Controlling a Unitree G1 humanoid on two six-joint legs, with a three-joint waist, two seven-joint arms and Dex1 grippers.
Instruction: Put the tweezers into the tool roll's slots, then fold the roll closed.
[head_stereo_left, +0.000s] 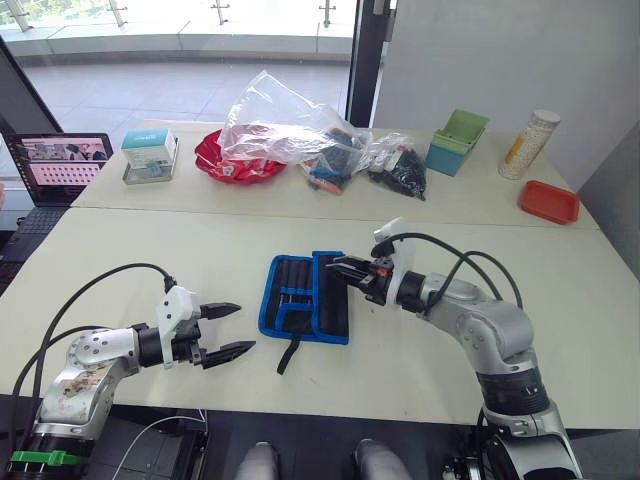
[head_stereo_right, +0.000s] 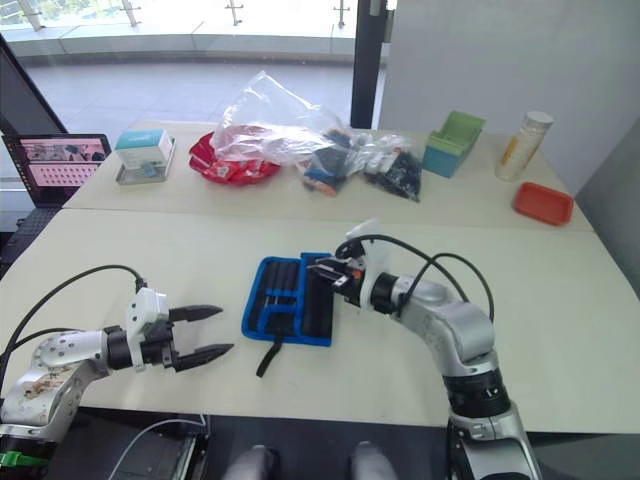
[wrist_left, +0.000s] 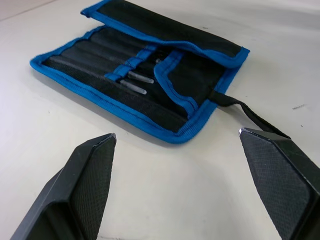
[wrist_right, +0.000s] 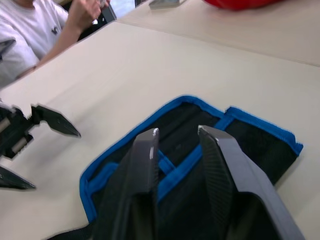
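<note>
Left gripper hangs wide open, well short of the tool roll. The roll lies mid-table, one flap folded over, tweezers tucked in slots. Right gripper, fingers narrowly parted and empty, hovers over that flap; a shallow pinch could just drag the roll sideways.

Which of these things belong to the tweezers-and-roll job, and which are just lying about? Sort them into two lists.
For the job:
- tool roll, open on the table
- slots
- tweezers, tips showing in the slots
- left gripper, open beside the roll
- right gripper, over the roll

Lying about:
- clear plastic bags
- laptop
- green bin
- red tray
- canister
</note>
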